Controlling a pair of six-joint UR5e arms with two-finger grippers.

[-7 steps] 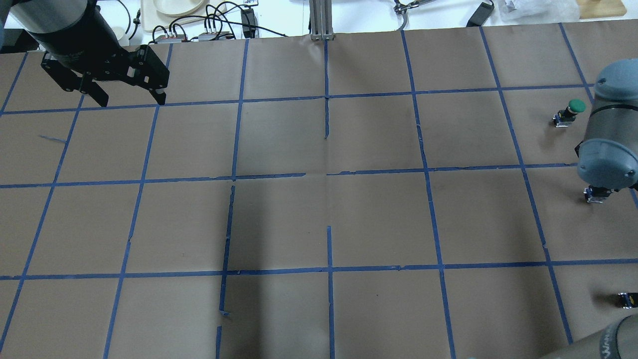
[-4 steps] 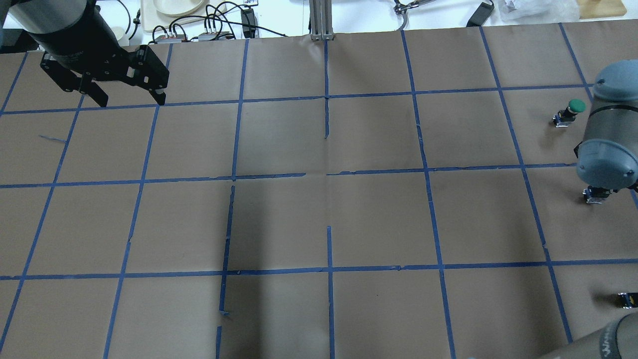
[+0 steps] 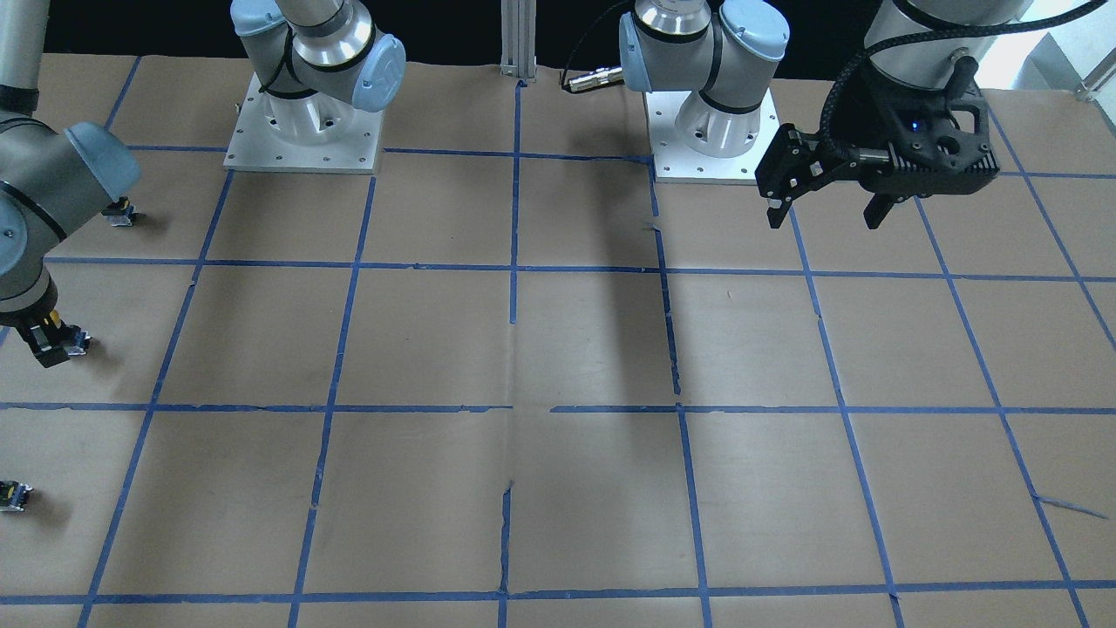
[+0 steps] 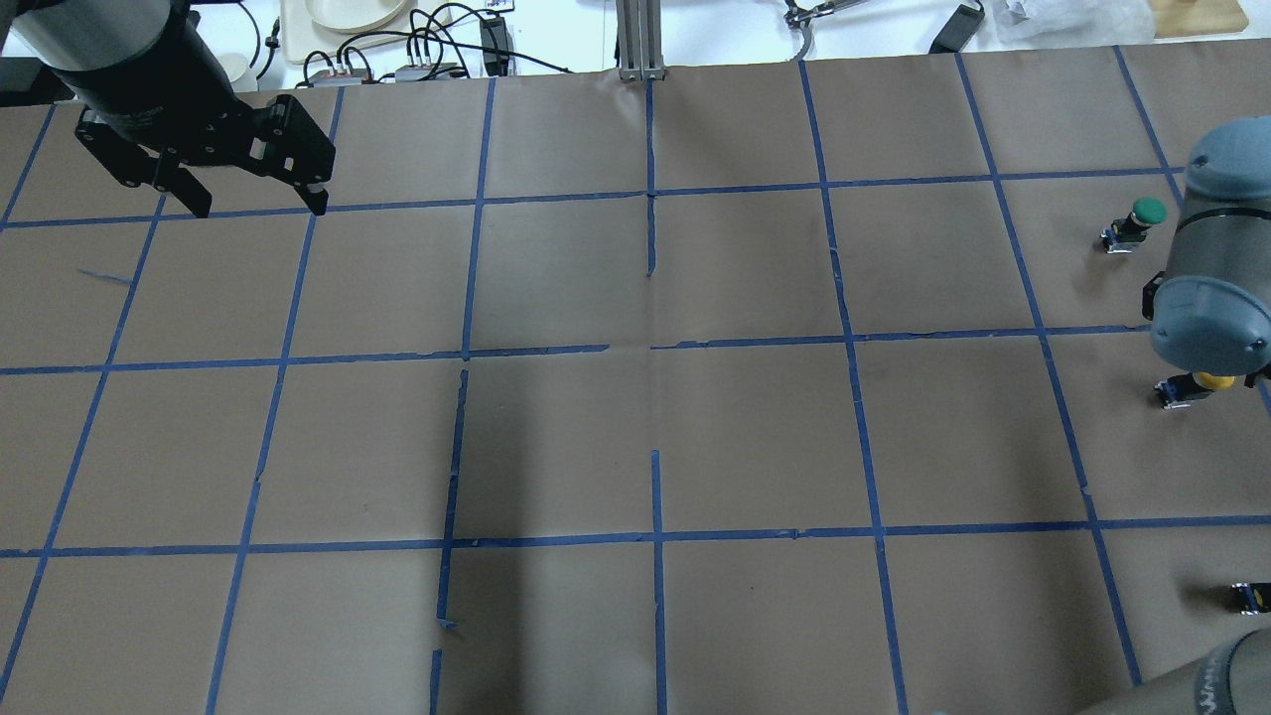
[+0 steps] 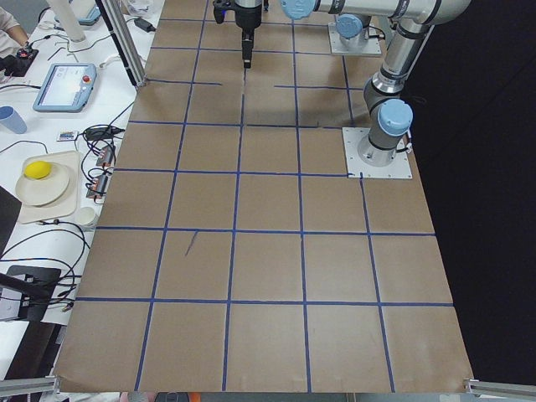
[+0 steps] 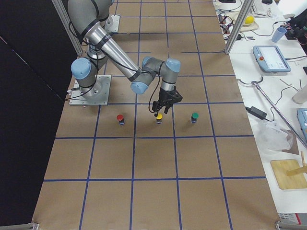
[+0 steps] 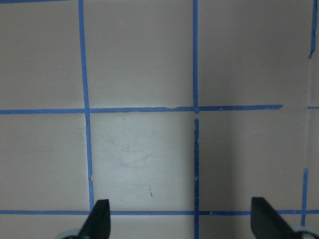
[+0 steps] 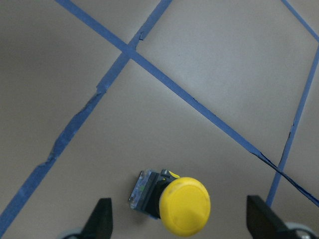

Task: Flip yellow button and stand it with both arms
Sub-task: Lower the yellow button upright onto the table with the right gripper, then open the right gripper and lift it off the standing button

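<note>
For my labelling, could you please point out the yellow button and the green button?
yellow button [image 8: 185, 205]: right wrist-mounted view, centre of its cap.
green button [image 4: 1149, 210]: overhead exterior view, centre of its cap.

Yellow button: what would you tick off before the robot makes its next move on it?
1. Is the right gripper open? Ok, its fingers stand wide apart.
2. Is the yellow button between those fingers? Ok, it is roughly centred in the right wrist view.
3. Are the fingers low enough to close on it? Cannot tell.
4. Are the red button and green button out of the way? Ok, one stands apart on each side.
5. Is the left gripper open and empty? Ok, though it hangs far from the button.
</note>
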